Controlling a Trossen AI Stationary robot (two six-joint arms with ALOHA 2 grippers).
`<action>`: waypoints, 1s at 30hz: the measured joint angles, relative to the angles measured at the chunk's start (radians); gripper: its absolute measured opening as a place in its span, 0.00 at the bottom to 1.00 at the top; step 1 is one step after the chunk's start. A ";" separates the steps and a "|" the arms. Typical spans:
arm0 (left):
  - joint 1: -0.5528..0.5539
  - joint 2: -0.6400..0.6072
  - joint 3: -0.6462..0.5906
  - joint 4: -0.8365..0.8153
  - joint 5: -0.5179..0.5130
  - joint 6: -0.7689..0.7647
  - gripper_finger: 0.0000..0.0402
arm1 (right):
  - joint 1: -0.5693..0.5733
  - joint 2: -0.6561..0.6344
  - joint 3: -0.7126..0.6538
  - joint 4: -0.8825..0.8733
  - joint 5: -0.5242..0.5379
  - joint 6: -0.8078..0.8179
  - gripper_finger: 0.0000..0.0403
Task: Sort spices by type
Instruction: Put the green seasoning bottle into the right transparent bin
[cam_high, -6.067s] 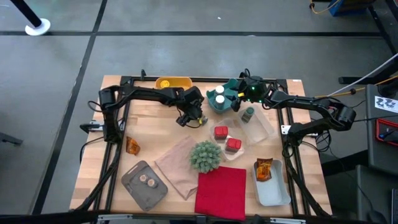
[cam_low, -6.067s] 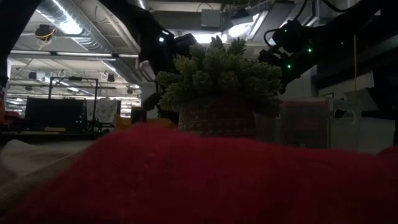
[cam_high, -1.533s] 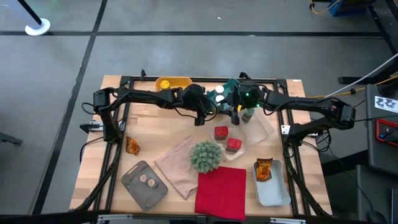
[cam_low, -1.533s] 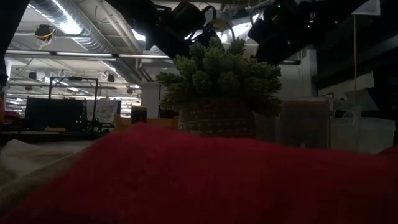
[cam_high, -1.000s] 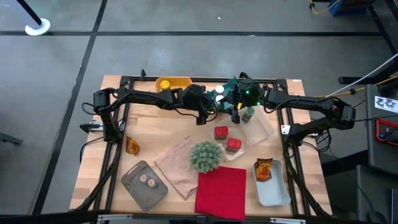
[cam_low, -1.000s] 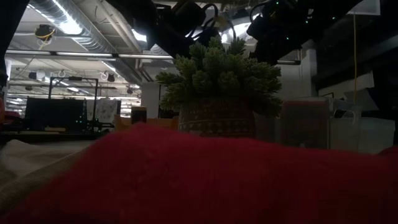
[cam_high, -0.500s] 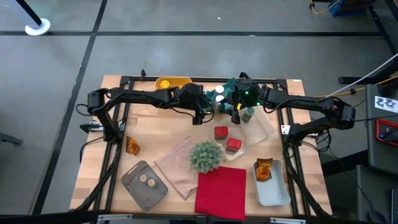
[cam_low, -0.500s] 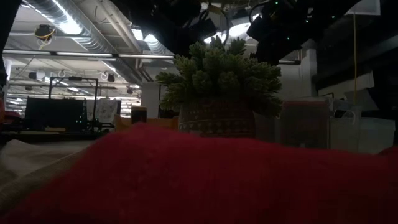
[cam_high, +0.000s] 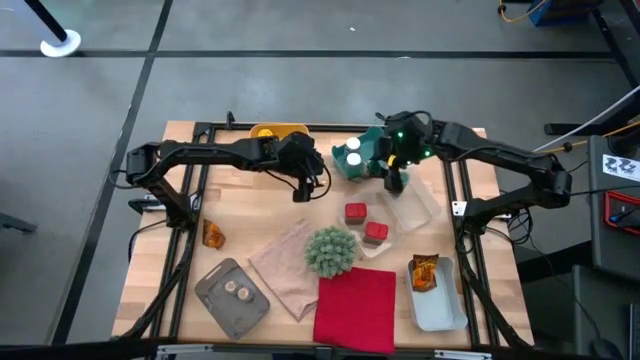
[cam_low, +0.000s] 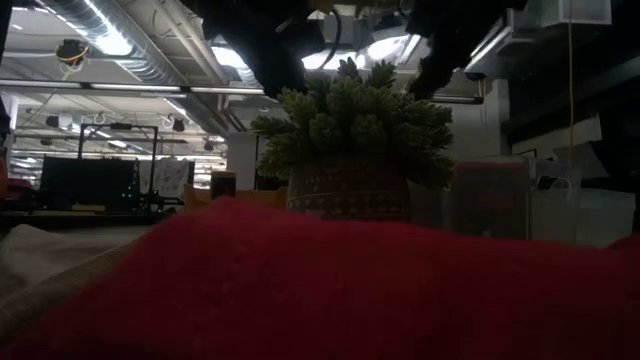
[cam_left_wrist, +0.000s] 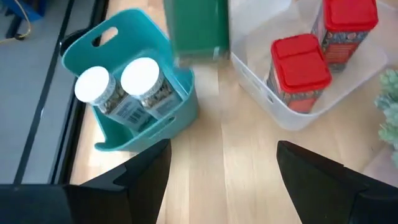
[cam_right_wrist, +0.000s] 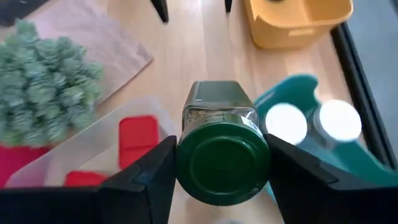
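Right gripper (cam_right_wrist: 222, 186): closed on the green jar (cam_right_wrist: 222, 152), one finger on each side of its dark green cap; the jar is lifted clear of the table.
- Just beside this gripper, toward the table's back edge: teal caddy (cam_high: 362, 160) holding two white-capped jars (cam_left_wrist: 121, 90), upright, side by side.
- Below and just in front of it: clear tray (cam_left_wrist: 348, 87) with two red tins (cam_left_wrist: 300, 65) standing inside.
- Farther forward, well apart: spiky green plant (cam_high: 330, 250); red cloth (cam_high: 355, 308); white tray (cam_high: 438, 305) with an orange-brown packet (cam_high: 425, 271).

Left gripper (cam_left_wrist: 221, 165): fingers spread wide, nothing between them; hangs over bare tabletop.
- Near it, to its right: the teal caddy and the clear tray.
- Behind it at the back edge: yellow bin (cam_high: 277, 133).
- Well apart, toward the front left: a second orange-brown packet (cam_high: 212, 234); grey tray (cam_high: 232, 297) bearing two brown discs (cam_high: 238, 291); tan cloth (cam_high: 288, 262).
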 joint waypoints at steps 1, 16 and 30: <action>0.000 -0.001 0.000 -0.002 0.000 0.002 0.69 | 0.000 0.000 0.025 -0.044 -0.001 0.012 0.53; 0.000 -0.001 0.000 0.003 -0.001 0.035 0.69 | 0.000 -0.001 0.207 -0.572 0.002 0.256 0.53; 0.000 -0.001 0.000 0.003 -0.003 0.037 0.69 | 0.000 -0.001 0.143 -0.764 0.137 0.370 0.53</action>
